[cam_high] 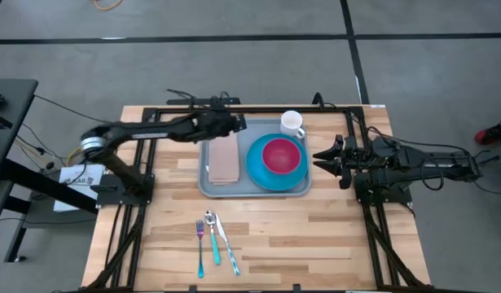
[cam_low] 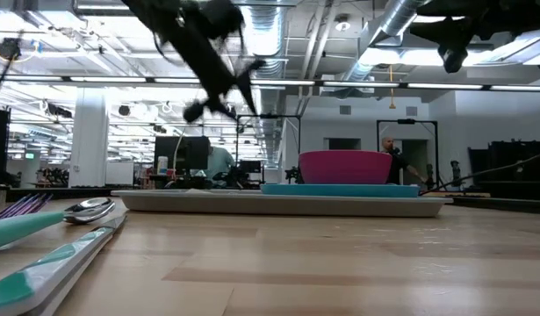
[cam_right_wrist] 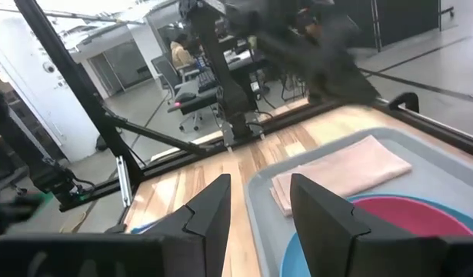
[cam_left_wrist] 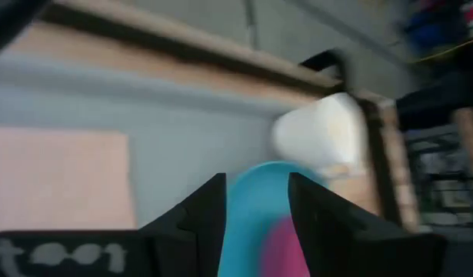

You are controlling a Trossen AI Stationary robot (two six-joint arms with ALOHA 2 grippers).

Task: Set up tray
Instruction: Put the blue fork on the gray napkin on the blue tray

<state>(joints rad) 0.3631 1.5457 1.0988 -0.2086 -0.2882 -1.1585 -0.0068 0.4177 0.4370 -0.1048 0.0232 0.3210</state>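
Observation:
The grey-blue tray lies flat at the table's middle. On it rest a folded pink napkin on the left and a bright-blue plate with a pink bowl on the right. A white mug stands on the tray at its far-right corner. My left gripper hovers open above the tray's far-left part, its fingers pointing toward the mug. My right gripper hangs open beside the tray's right edge, facing the bowl and the napkin.
A fork, a spoon and a knife with teal handles lie side by side on the wood near the table's near edge, left of centre. Black frame rails run along the table's left, right and far sides. Bare wood shows near right of the tray.

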